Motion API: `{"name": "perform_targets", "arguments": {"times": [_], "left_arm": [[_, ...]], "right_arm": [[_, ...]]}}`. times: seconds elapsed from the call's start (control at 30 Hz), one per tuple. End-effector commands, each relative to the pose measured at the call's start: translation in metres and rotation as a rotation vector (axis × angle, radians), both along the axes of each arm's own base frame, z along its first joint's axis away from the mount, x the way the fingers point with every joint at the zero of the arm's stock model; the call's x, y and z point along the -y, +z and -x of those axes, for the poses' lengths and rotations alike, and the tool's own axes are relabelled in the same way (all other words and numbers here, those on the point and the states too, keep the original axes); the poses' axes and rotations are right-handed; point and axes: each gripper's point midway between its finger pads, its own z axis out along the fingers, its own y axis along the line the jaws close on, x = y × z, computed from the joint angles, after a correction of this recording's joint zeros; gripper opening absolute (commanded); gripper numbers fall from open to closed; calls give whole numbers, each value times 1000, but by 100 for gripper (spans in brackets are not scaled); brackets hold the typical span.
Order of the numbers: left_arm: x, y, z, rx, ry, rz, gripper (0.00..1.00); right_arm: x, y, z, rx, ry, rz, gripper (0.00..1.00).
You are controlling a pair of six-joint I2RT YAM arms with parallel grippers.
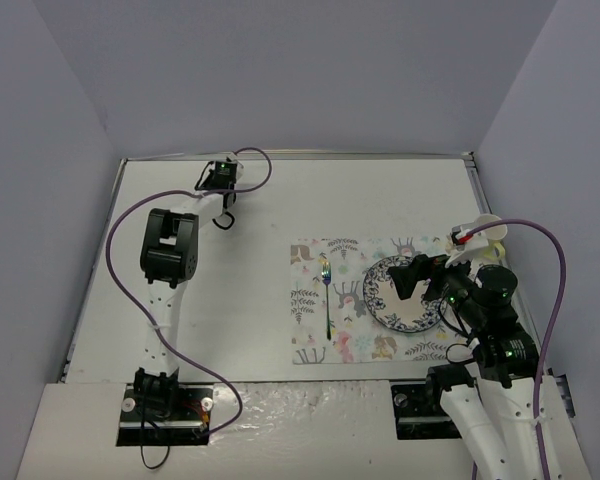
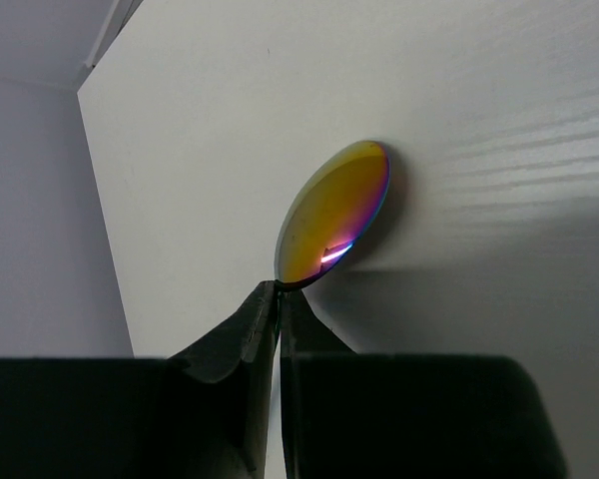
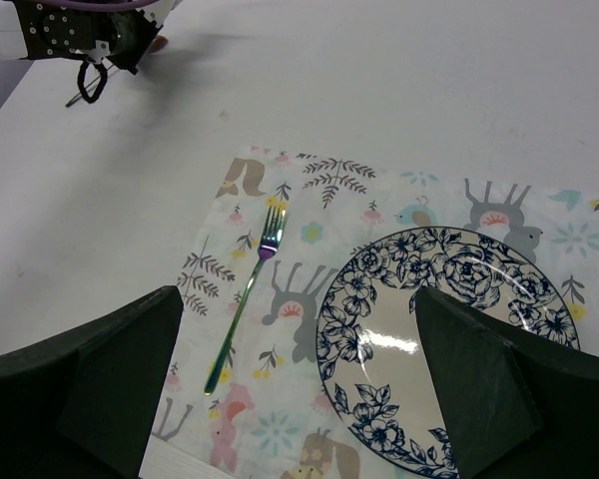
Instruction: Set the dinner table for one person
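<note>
The left gripper (image 2: pixel 278 299), upper left in the top view, pinched the neck of an iridescent spoon (image 2: pixel 334 215), its bowl over the dinner table (image 1: pixel 380 195). At lower right, a blue-patterned plate (image 3: pixel 379 279) lay on the printed mat (image 3: pixel 280 409), with a fork (image 3: pixel 248 299) just left of it. The right gripper (image 3: pixel 295 329) hovered above them, its fingers spread wide.

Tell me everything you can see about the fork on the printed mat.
The fork is slim, seemingly one piece of shiny metal with a rainbow sheen, purple below the tines and greenish along the handle. It lies flat on the printed mat, left of the plate and apart from it, with its tines pointing to the far side and its handle toward the arms. Only the mat touches it.
</note>
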Motion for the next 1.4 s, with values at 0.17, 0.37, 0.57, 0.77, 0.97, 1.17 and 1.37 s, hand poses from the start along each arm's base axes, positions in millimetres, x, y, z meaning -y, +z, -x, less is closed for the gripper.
{"name": "perform_targets", "arguments": {"times": [0.17,0.37,0.57,0.77,0.97,1.17,1.37], "left_arm": [[33,118,19,228,43,392,0],[82,172,50,311,47,841,0],[134,214,96,338,8,1299,0],[181,245,140,310,-58,1716,0],[230,255,180,208,-149,1877,0],[262,256,203,136,-205,1976,0],[290,251,226,56,-254,2014,0]], "right_arm": [[-3,16,-11,47,3,-16,100],[-14,17,-19,12,40,-66,100],[-30,33,-35,15,90,-142,99],[-57,49,-48,54,177,-224,96],[-101,40,-59,39,265,-209,94],[-147,13,-72,-1,312,-99,93],[-174,-4,-84,-14,321,-17,87]]}}
